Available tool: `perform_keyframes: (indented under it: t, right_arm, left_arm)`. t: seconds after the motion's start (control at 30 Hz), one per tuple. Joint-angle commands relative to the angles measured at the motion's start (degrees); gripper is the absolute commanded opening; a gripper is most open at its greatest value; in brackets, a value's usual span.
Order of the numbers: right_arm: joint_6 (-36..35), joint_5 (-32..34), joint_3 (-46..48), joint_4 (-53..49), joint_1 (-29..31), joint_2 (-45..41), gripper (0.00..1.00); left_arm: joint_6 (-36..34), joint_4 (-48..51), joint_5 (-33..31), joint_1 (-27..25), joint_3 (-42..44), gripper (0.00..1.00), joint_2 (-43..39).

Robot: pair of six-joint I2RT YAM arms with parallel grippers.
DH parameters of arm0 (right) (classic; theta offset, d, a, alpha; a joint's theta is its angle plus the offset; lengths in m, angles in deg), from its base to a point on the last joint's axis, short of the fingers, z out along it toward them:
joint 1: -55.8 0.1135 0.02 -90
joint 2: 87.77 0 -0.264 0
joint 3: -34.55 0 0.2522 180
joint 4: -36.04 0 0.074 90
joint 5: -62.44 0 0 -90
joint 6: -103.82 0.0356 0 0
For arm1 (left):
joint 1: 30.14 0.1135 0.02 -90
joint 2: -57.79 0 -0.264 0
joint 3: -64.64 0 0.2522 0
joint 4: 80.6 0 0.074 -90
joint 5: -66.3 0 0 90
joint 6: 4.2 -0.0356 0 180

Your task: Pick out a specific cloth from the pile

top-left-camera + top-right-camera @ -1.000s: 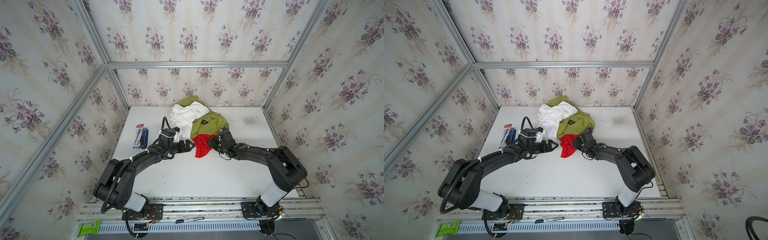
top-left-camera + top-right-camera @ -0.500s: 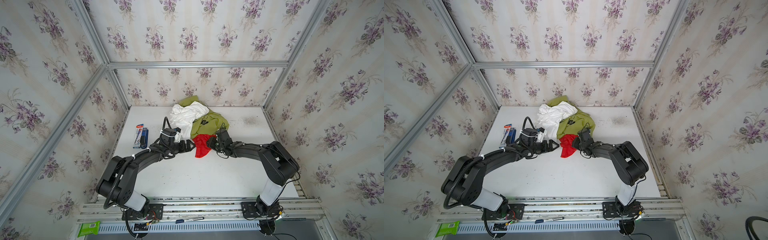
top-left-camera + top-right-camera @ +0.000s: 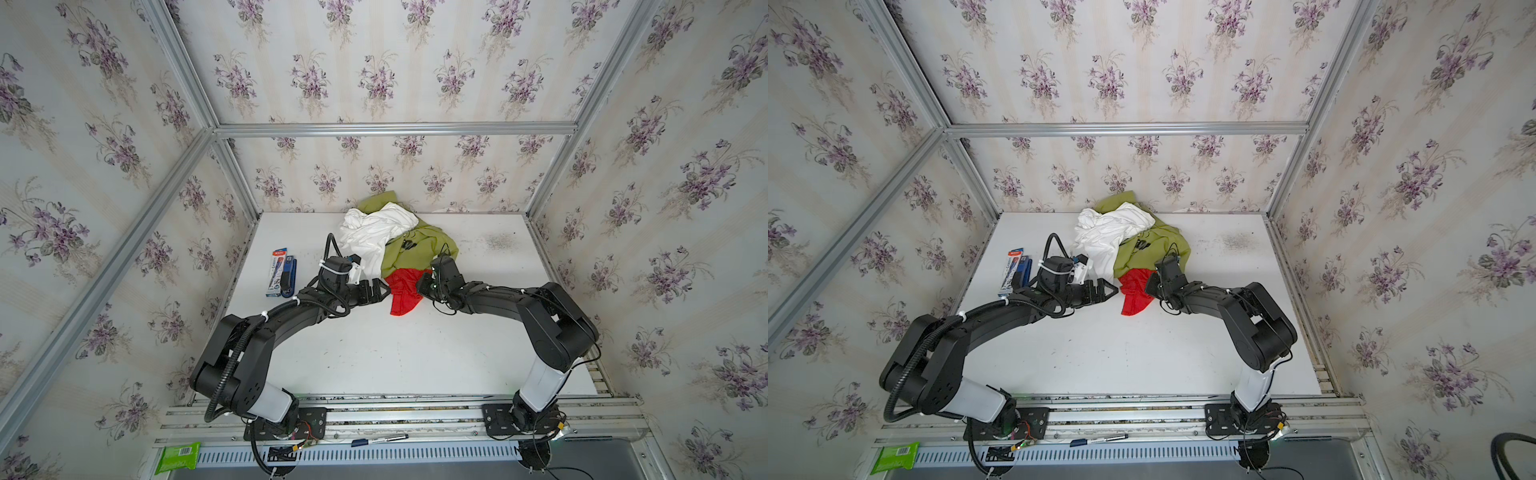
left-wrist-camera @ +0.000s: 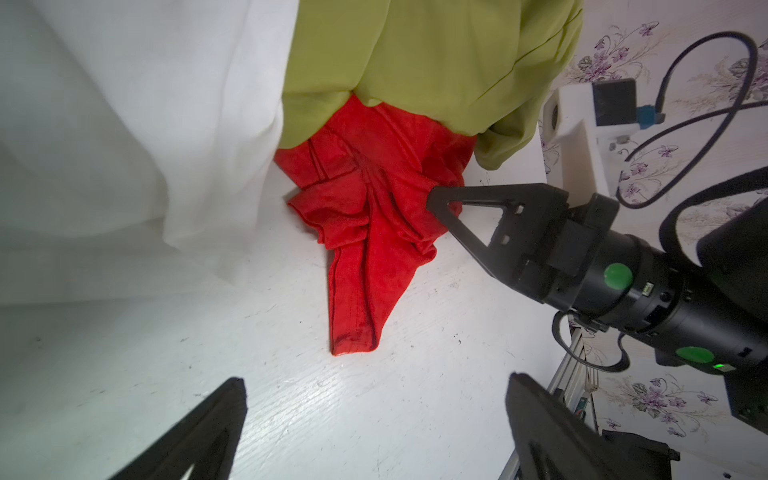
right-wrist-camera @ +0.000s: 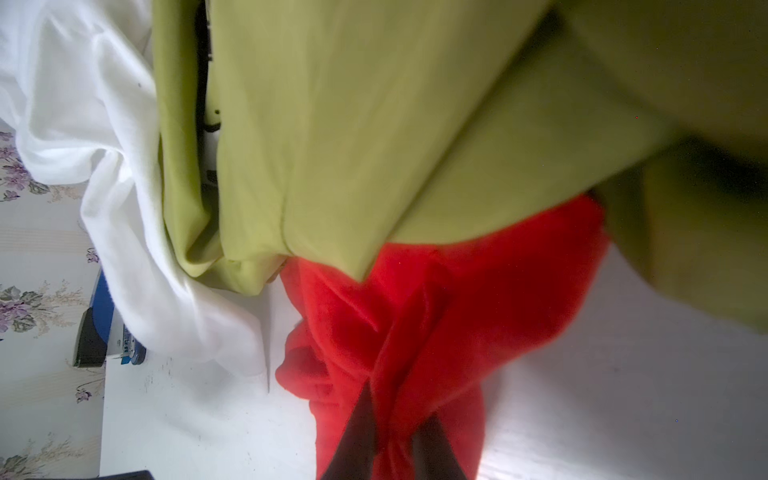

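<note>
The red cloth (image 3: 402, 293) lies at the near edge of the pile (image 3: 1125, 245). Its upper part is tucked under the green cloth (image 3: 419, 253) and its lower tail is spread bare on the table (image 3: 374, 357). That exposed part is why I come in from the side: it is the one place I can take hold without catching the other fabrics.

My right gripper (image 5: 395, 440) is clamped on a bunched fold of the red. The fingers (image 5: 359, 432) sit close together with fabric squeezed between them, and in the left wrist view pleats run in toward the tips.

Because the green cloth drapes over the red's top edge, I judge that a low pull toward the open table would slide the red free rather than lift the green along with it. The white cloth (image 3: 370, 239) lies just beside the red on the far side from my right gripper.

My left gripper (image 3: 382, 292) hovers close beside the red with its jaws wide apart and nothing in them. I think it is placed there to pin the pile or take a second hold if the green drags.
</note>
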Motion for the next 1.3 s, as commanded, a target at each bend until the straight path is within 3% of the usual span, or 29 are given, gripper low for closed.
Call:
perform_keyframes:
  t: [0.0, 0.27, 1.27]
  right_arm:
    - [-0.9, -1.0, -0.5, 1.7, 0.1, -1.5, 0.13]
    - [-3.9, -1.9, -3.1, -1.0, 0.1, -3.5, 0.04]
    - [-11.1, -3.6, -19.8, -12.2, 0.1, -10.8, 0.00]
  left_arm:
    - [0.6, -0.9, -0.2, 0.0, 0.0, 1.00, -0.8]
    - [0.6, -0.7, -0.5, 0.0, -0.7, 1.00, -2.6]
    - [-1.7, 1.5, 1.6, 0.0, -3.3, 1.00, -6.9]
